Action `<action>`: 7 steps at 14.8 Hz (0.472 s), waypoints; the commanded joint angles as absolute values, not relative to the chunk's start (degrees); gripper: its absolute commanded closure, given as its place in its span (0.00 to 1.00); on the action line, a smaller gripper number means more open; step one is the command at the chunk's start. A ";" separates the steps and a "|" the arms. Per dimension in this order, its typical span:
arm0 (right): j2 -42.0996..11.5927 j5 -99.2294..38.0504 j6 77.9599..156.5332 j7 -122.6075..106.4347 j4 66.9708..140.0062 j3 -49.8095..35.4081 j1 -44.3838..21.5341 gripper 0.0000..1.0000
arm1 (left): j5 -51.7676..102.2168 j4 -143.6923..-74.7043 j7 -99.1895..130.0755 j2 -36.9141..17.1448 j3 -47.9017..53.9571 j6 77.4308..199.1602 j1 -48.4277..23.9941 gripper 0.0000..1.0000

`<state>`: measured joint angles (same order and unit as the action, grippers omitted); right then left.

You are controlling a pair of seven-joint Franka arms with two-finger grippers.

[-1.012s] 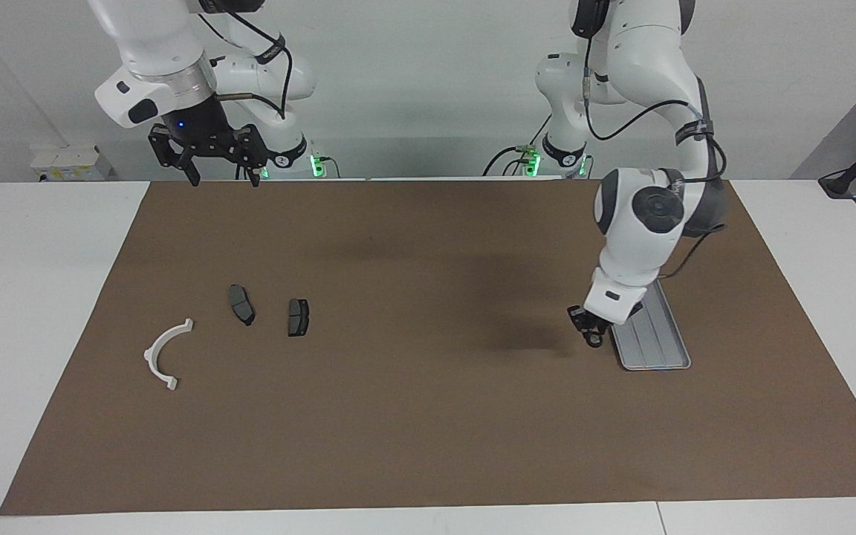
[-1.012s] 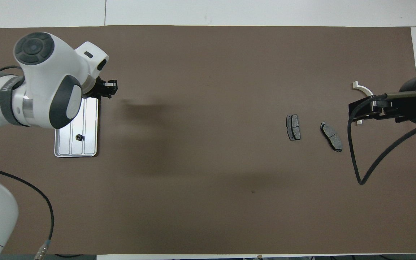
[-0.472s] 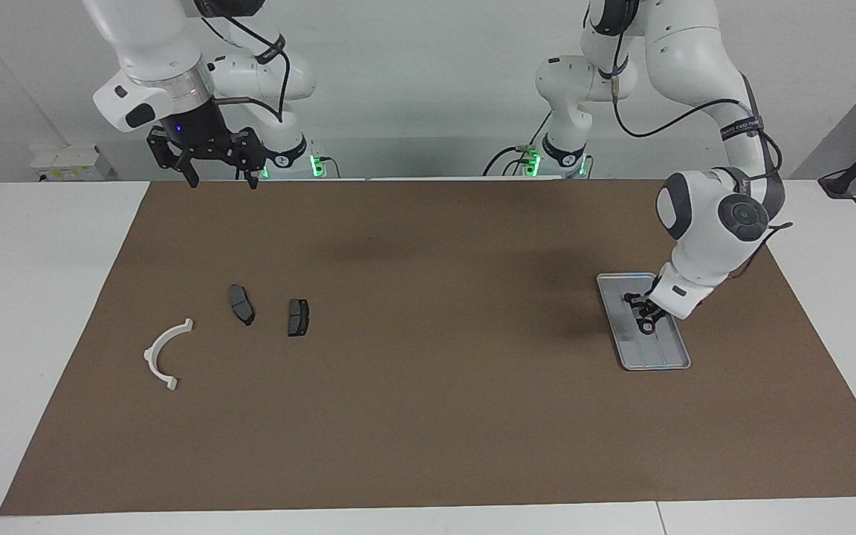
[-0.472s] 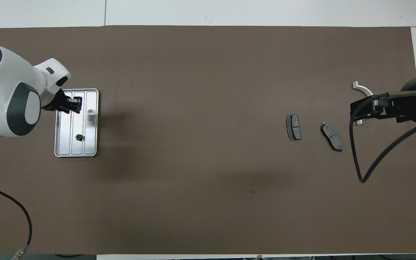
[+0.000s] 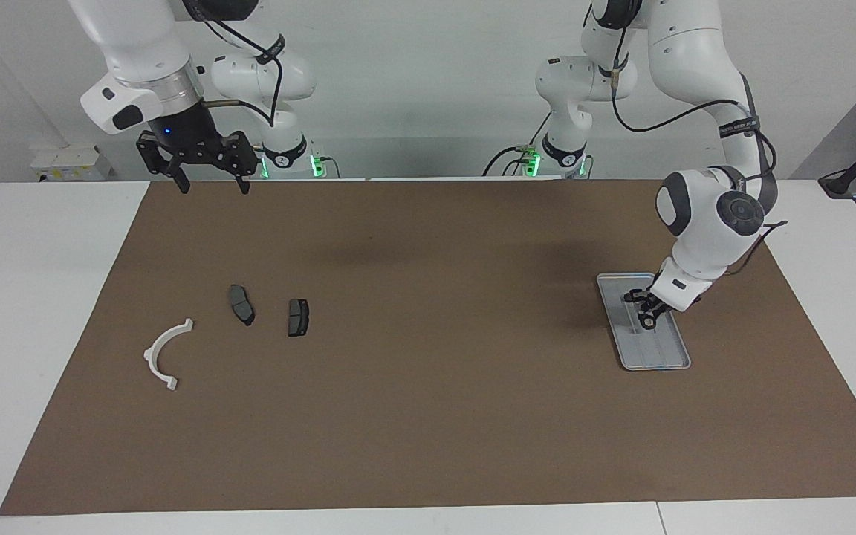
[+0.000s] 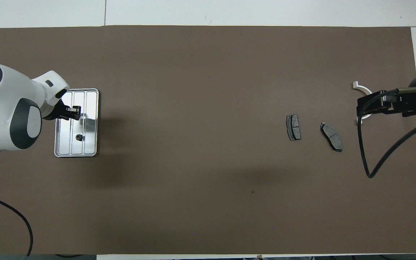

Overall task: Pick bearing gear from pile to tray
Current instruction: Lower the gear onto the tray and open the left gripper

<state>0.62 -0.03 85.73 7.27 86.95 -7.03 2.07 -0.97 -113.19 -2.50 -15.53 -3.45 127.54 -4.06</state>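
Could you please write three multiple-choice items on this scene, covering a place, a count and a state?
1. Where is the left gripper?
A. over the tray
B. over the white arc
C. over the bare mat

2. How many brake pads lie on the mat?
A. one
B. two
C. four

3. How are the right gripper's jaws?
A. shut on a pad
B. shut, empty
C. open

Key:
1 A, it hangs low over the tray, in which a small black round part lies.
2 B, one brake pad lies beside the other brake pad, near the white arc.
3 C, the right gripper, raised at the mat's robot-side edge, has spread fingertips and holds nothing.
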 commanded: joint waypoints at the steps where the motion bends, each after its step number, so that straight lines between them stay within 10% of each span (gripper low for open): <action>1: 1.05 -1.49 86.84 6.15 87.98 -6.77 2.20 0.00 | -0.26 -119.43 -4.13 -12.39 -2.99 132.88 -2.90 1.00; 7: 1.05 -1.49 86.84 6.24 87.98 -6.77 2.20 0.00 | -0.26 -122.69 -4.40 -12.39 -2.99 137.19 -3.07 1.00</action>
<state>0.59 -0.03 85.73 7.25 87.02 -6.99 1.98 -0.97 -118.98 -3.27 -14.36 -3.43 134.15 -3.54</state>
